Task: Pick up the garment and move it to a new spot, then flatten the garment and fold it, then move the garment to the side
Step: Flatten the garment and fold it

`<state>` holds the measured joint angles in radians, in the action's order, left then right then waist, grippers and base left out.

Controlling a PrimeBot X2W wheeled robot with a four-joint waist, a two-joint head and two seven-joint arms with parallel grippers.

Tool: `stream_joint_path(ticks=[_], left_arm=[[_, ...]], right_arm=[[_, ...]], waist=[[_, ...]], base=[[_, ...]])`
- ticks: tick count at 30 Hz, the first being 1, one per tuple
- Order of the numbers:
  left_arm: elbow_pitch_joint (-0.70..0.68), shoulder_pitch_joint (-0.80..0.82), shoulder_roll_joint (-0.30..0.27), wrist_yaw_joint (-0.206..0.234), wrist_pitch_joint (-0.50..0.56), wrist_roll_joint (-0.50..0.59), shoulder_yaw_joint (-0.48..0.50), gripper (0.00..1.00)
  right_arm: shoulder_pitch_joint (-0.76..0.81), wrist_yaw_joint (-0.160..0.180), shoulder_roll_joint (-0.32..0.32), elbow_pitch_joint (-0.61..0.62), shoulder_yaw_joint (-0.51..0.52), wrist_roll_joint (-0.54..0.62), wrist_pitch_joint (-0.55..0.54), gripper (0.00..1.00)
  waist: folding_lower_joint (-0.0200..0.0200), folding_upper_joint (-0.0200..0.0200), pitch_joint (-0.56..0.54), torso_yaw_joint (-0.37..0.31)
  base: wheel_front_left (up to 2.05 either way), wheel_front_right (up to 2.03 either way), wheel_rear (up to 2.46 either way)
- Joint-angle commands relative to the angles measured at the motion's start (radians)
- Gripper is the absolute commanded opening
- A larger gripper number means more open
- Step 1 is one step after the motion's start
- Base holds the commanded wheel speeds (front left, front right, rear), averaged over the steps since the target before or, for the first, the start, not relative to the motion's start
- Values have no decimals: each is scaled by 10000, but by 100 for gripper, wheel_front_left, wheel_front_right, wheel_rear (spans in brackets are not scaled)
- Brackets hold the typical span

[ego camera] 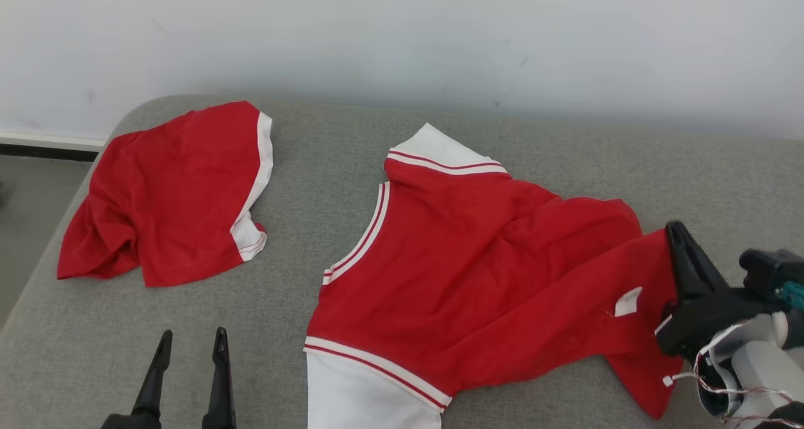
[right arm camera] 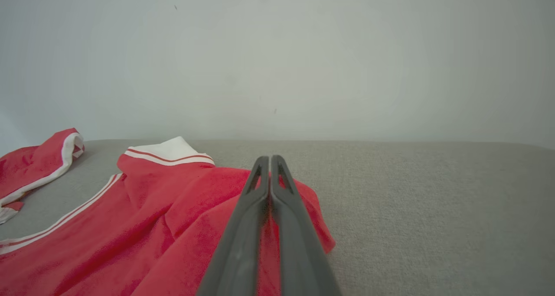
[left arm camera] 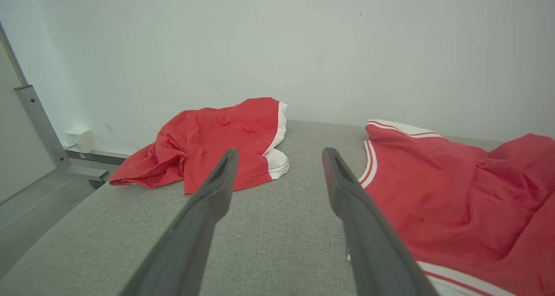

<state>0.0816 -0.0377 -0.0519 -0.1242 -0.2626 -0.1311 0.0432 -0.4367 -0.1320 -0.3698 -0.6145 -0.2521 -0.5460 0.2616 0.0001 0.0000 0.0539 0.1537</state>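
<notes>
Bench notes, from my remote seat.

- The garment [ego camera: 477, 259], a red top with white striped trim, lies crumpled on the grey bench [ego camera: 314, 165], from the bench's middle across to its right side. One white-banded end hangs at the bench's near edge. A small white tag [ego camera: 628, 302] shows on the cloth.
- Right gripper [ego camera: 675, 228]: over the bench's right part, fingers pressed tight together. Its wrist view has red cloth behind them, but I read it as shut on nothing, above the garment's right edge.
- Left gripper [ego camera: 193, 336]: above the bench's near left edge, fingers spread wide, holding nothing.
- A second red garment [ego camera: 169, 190] lies heaped at the bench's far left corner.
</notes>
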Motion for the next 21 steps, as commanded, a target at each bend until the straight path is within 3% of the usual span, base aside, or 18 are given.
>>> stream_joint_path(ticks=[1, 9, 14, 21], left_arm=[[53, -93, 22, 2, -32, -103, -33, 100], [-12, 56, 21, 19, -32, -15, 23, 100], [-72, 93, 21, 16, -32, 14, 66, 100], [-124, -5, 20, 34, -32, 42, 172, 100]], right_arm=[[153, 28, -50, -344, -62, -116, 44, 100], [595, 28, -72, -655, 166, -139, 45, 100], [1226, 28, 45, 188, 767, 112, 45, 100], [2784, 28, 598, 2370, 2048, 865, 33, 100]], waist=[[-1, 0, 13, -76], [-1, 0, 58, -585], [-1, 0, 50, -846], [-1, 0, -82, -1147]], base=[[0, 0, 0], [0, 0, 0], [0, 0, 0], [0, 0, 0]])
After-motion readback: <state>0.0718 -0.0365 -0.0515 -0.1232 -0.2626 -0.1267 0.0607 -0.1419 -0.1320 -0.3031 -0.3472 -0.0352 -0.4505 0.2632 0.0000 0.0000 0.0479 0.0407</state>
